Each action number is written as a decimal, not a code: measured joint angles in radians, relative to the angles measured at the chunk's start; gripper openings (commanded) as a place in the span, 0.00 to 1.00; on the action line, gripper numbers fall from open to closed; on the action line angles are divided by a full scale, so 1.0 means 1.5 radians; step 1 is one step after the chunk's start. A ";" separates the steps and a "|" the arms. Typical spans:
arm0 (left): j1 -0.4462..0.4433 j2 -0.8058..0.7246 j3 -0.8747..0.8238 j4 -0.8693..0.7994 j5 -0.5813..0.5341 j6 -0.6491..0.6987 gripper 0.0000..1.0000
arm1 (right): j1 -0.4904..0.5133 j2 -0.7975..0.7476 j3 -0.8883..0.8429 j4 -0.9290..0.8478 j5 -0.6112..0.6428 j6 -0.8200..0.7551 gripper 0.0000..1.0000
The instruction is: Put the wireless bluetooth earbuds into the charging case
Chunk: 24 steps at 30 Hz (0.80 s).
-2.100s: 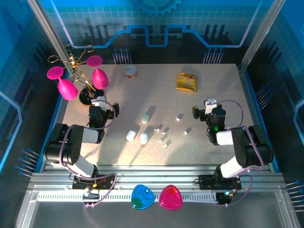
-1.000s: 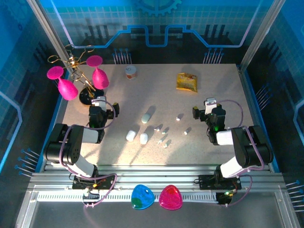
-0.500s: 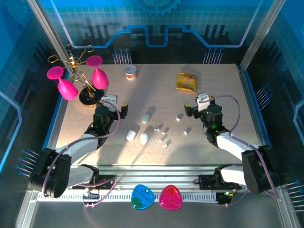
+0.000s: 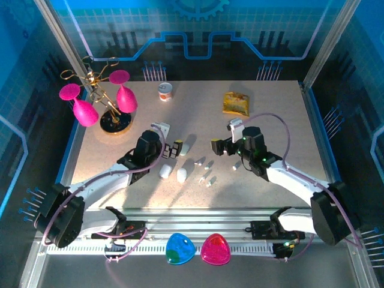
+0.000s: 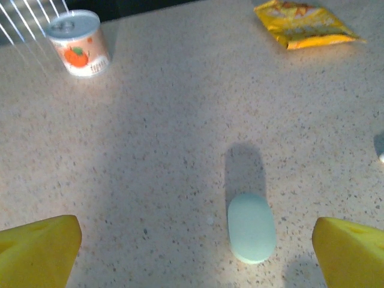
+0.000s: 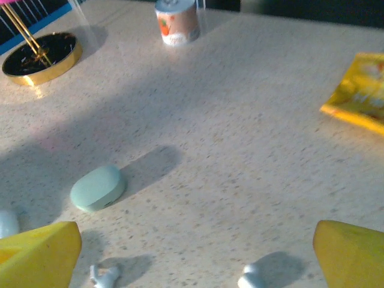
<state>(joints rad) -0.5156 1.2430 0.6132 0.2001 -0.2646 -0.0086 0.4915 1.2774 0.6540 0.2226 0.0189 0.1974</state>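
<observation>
Green case (image 4: 185,147) is lying closed between left gripper (image 4: 174,147) and right gripper (image 4: 216,146), both gaping wide, empty. Earbuds (image 4: 210,163) are lying loose on table (image 4: 276,120) near white cases (image 4: 165,171); can (image 4: 165,91), bag (image 4: 236,103) behind.

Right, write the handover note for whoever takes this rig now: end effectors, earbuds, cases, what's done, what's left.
Left end effector: open, empty, raised over the table, with the pale-green case just ahead of its fingers.
Right end effector: open, empty, near the earbuds.
Earbuds: loose and scattered mid-table.
Two white cases: beside each other, left of the earbuds.
Done: no earbud is in a case; the pale-green case looks closed.
Left: open a case, pick up the earbuds, seat them.
</observation>
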 measured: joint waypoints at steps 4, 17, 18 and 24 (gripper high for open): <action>0.007 0.002 0.004 -0.030 0.000 -0.035 0.99 | 0.056 0.056 0.060 -0.045 0.021 0.052 1.00; 0.158 -0.086 -0.007 -0.093 0.007 -0.170 0.99 | 0.264 0.297 0.291 -0.226 0.161 0.189 0.93; 0.159 -0.087 -0.010 -0.096 0.007 -0.170 0.99 | 0.268 0.314 0.310 -0.245 0.165 0.201 0.91; 0.159 -0.087 -0.026 -0.101 0.008 -0.170 0.99 | 0.256 0.398 0.395 -0.317 0.182 0.245 0.79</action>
<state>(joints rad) -0.2775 1.1118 0.5747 0.0479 -0.2531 -0.2634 0.8757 1.8748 1.2465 -0.2535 0.2916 0.5644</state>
